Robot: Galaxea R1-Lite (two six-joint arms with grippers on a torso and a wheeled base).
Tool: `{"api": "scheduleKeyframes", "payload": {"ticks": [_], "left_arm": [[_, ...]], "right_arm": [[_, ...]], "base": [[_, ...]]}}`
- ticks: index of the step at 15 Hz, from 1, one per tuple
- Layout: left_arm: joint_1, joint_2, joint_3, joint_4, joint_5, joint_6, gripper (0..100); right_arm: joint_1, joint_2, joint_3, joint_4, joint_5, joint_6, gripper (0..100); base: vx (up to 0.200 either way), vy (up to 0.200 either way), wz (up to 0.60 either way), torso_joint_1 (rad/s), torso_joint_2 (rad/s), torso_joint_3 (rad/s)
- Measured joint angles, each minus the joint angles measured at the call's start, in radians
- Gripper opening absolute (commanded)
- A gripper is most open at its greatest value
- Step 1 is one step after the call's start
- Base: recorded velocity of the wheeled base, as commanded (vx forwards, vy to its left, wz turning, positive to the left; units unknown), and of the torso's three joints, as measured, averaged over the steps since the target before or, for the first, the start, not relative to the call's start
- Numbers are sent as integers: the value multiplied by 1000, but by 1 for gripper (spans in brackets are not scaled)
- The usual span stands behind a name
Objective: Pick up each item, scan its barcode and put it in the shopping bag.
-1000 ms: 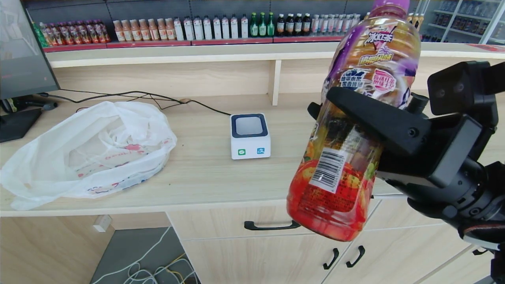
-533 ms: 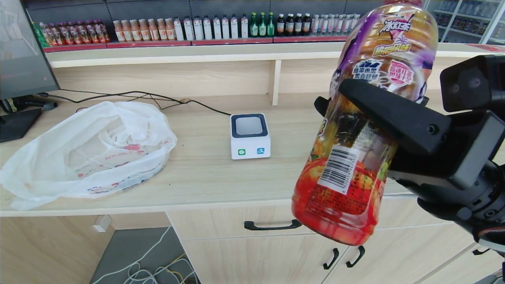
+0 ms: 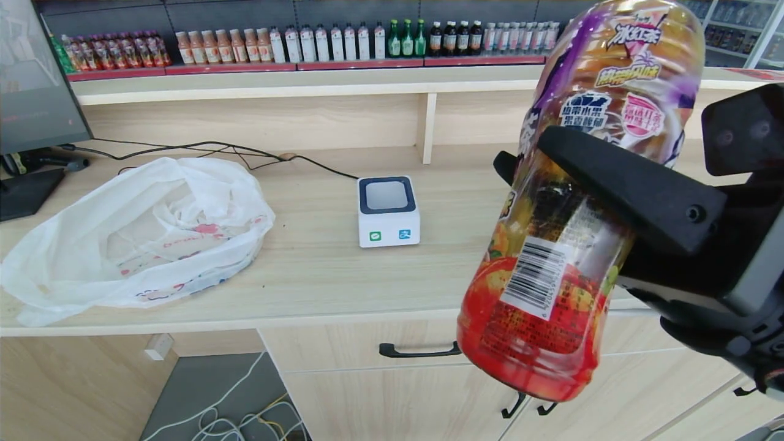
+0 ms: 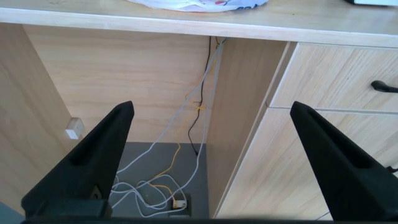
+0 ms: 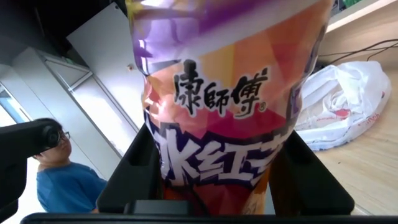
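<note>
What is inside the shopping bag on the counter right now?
The shopping bag lies slumped on the counter; inside, only its own crumpled white plastic with red print shows. Folds cover the deeper part, so contents there cannot be told.

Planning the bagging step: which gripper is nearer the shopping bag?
Probably left. The left gripper is held open above counter height, in front of the counter on the shopping bag's side; the right gripper, shut on the bottle, is raised off to the bag's right, past the scanner.

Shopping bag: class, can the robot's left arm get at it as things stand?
Probably: the left gripper is open and empty, already above counter height, while the shopping bag lies uncovered on top, on that side.
</note>
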Motion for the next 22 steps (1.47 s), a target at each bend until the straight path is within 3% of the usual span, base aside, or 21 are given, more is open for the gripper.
{"api": "scheduleKeyframes", "payload": {"ticks": [5,11,12,15,18,22], "left_arm": [[0,0,0,0,0,0,100],[0,0,0,0,0,0,100],[0,0,0,0,0,0,100],[0,0,0,0,0,0,100],[1,0,0,0,0,0,100],[0,0,0,0,0,0,100]], "right_arm": [[7,8,8,0,0,-114,0],[20,36,62,1,-10,-407,0],[18,44,70,0,-37,-476,0],[17,64,71,1,-315,-630,0],[28,73,55,0,-442,-738,0],[18,87,54,0,-498,-861,0]], "base": [[0,0,0,0,0,0],[0,0,0,0,0,0],[0,0,0,0,0,0],[0,0,0,0,0,0],[0,0,0,0,0,0],[0,0,0,0,0,0]]}}
